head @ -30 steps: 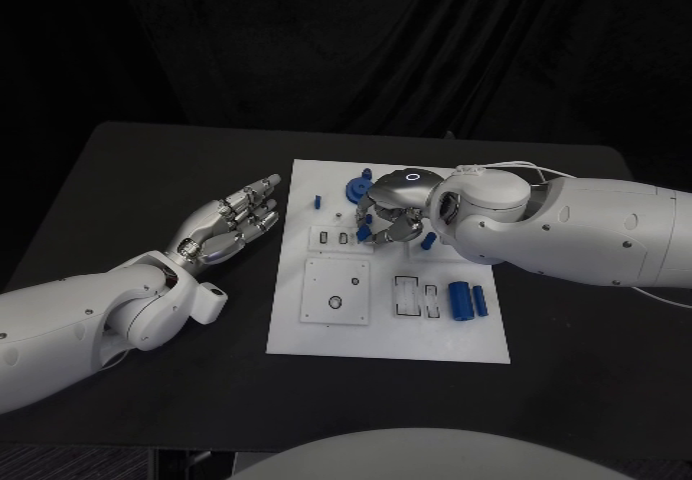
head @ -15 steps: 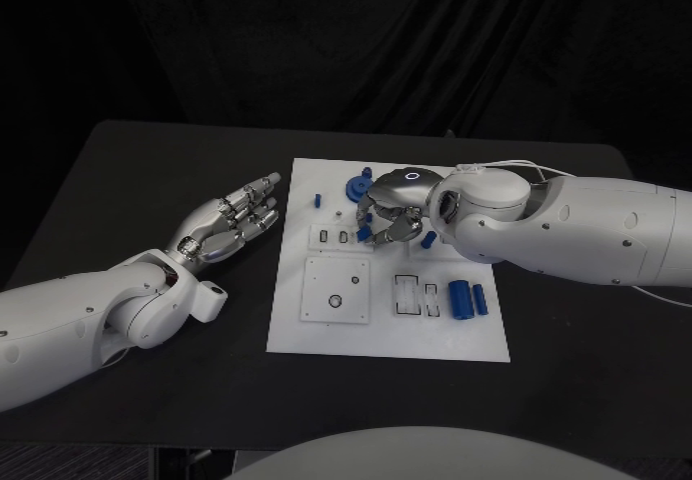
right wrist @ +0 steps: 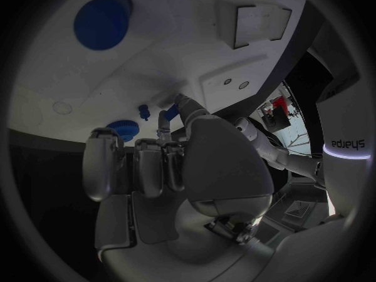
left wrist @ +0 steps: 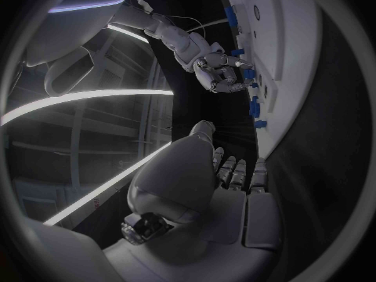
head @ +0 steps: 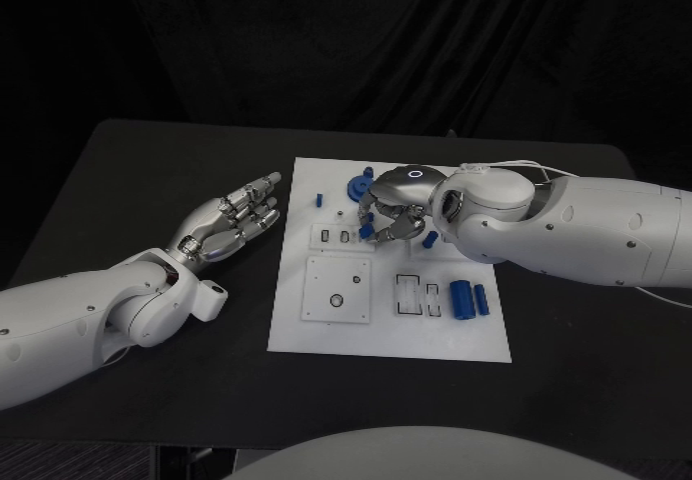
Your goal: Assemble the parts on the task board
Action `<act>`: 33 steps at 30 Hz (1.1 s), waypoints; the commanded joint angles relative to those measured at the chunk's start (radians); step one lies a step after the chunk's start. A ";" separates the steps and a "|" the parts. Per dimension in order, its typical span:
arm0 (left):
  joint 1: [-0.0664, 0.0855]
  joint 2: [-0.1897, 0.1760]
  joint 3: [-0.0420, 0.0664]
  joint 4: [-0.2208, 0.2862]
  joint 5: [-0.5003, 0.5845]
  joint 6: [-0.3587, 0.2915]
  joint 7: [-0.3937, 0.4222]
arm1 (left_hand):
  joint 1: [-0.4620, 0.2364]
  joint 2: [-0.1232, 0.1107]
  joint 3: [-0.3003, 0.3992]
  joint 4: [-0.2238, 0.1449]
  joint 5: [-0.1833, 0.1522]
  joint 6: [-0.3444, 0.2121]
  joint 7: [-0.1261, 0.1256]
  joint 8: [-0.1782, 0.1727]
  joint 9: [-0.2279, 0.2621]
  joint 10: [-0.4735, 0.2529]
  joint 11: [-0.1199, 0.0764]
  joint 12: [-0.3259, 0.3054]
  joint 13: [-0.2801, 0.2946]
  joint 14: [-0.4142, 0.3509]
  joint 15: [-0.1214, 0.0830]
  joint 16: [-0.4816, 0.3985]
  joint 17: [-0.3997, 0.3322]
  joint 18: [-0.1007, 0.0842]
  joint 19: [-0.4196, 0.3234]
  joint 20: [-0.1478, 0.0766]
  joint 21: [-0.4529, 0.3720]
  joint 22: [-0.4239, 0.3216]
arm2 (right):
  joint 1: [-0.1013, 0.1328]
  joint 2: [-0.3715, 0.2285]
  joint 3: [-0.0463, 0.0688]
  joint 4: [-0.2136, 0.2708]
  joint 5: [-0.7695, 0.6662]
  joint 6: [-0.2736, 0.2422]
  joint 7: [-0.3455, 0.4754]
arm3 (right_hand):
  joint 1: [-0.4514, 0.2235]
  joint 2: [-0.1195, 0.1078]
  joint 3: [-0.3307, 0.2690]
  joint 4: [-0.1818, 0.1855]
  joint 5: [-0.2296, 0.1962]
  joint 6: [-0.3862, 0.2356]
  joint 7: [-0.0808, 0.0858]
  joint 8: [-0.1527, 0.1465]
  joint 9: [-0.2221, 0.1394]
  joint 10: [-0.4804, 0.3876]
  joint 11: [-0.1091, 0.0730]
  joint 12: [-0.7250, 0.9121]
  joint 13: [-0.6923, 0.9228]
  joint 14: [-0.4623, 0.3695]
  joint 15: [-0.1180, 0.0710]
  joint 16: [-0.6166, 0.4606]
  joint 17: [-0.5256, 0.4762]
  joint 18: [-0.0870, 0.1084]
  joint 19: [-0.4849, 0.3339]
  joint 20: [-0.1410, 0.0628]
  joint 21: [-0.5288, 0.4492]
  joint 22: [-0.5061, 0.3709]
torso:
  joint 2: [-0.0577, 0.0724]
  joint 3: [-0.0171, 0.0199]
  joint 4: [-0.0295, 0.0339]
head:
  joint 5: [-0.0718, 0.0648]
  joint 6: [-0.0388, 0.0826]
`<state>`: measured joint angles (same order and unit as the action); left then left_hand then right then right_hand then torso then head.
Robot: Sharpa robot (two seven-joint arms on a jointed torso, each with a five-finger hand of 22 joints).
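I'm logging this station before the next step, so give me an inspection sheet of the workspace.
Surface: black table, bare around the board.
Job's things: white task board at mid-table; blue parts lie on it, near and far end.
Clutter: nothing seen.
Hands: left hand open, beside the board, off it; right hand over the board's far end, fingers curled on a blue part.
Cables: thin white cable along the right arm.
Surroundings: dark curtain behind.
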<state>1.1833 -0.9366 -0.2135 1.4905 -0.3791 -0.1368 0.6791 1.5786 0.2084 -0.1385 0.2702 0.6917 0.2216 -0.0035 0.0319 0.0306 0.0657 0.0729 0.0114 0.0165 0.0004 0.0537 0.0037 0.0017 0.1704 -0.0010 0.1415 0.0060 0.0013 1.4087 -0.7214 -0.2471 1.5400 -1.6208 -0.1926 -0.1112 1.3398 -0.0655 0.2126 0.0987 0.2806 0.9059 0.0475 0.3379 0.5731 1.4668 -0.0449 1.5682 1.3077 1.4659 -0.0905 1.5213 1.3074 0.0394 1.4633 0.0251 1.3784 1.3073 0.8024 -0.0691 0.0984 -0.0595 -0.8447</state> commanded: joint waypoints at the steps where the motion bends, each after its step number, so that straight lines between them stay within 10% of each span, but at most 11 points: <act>1: -0.001 -0.001 0.001 0.003 0.002 0.010 0.135 | -0.007 -0.006 0.005 0.001 -0.004 -0.004 0.000 -0.002 -0.001 -0.001 0.007 0.003 0.000 0.000 0.006 -0.004 -0.002 -0.013 0.001 0.004 -0.006 -0.001 | 0.004 -0.005 0.001 0.012 -0.076 -0.029 -0.017 | 0.006 0.005 0.000 -0.008 0.003 0.038 -0.026 0.026 0.052 0.104 -0.007 0.003 0.263 0.085 -0.010 0.002 0.209 0.007 0.013 -0.009 -0.001 0.203 | 0.000 -0.0001 0.0002 | 0.004 0.001; 15: -0.001 -0.002 0.001 0.004 0.002 0.009 0.132 | -0.007 -0.006 0.007 0.001 -0.007 -0.002 0.001 -0.001 -0.001 0.000 0.007 0.003 0.001 0.000 0.007 -0.004 -0.002 -0.013 0.001 0.005 -0.006 -0.001 | 0.073 0.001 0.001 0.115 -0.452 0.132 -0.179 | 0.006 -0.004 0.004 -0.020 0.004 0.041 -0.032 0.026 0.063 0.104 -0.010 0.003 0.263 0.084 -0.014 0.002 0.209 0.008 0.011 -0.012 -0.005 0.202 | -0.001 -0.0008 -0.0032 | 0.012 0.007; 33: -0.001 0.010 0.001 -0.007 0.002 0.014 0.133 | -0.008 -0.006 0.011 0.001 -0.019 -0.004 0.004 -0.002 -0.001 0.000 0.009 0.003 0.001 0.000 0.008 -0.004 -0.002 -0.014 0.001 0.005 -0.006 -0.001 | 0.084 0.026 0.000 0.176 -0.642 0.338 -0.270 | 0.002 -0.010 0.021 -0.040 0.005 0.049 -0.030 0.010 0.070 0.104 -0.009 0.003 0.263 0.100 -0.011 0.039 0.252 0.002 0.019 -0.007 0.013 0.208 | -0.002 -0.0038 0.0017 | 0.018 0.005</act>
<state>1.1832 -0.9289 -0.2135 1.4835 -0.3791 -0.1354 0.6791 1.5786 0.2084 -0.1330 0.2702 0.6763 0.2216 -0.0035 0.0319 0.0305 0.0657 0.0728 0.0114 0.0165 0.0004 0.0536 0.0037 0.0012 0.1704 -0.0010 0.1415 0.0060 0.0016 1.4917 -0.6967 -0.2476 1.7134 -2.2046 0.0799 -0.3326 1.3476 -0.0714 0.2331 0.0643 0.2828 0.9107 0.0523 0.3380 0.5727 1.4669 -0.0518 1.5682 1.3075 1.4670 -0.0967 1.5582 1.3074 0.0394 1.4671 0.0213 1.3905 1.3078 0.7995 -0.0728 0.0988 -0.0426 -0.8383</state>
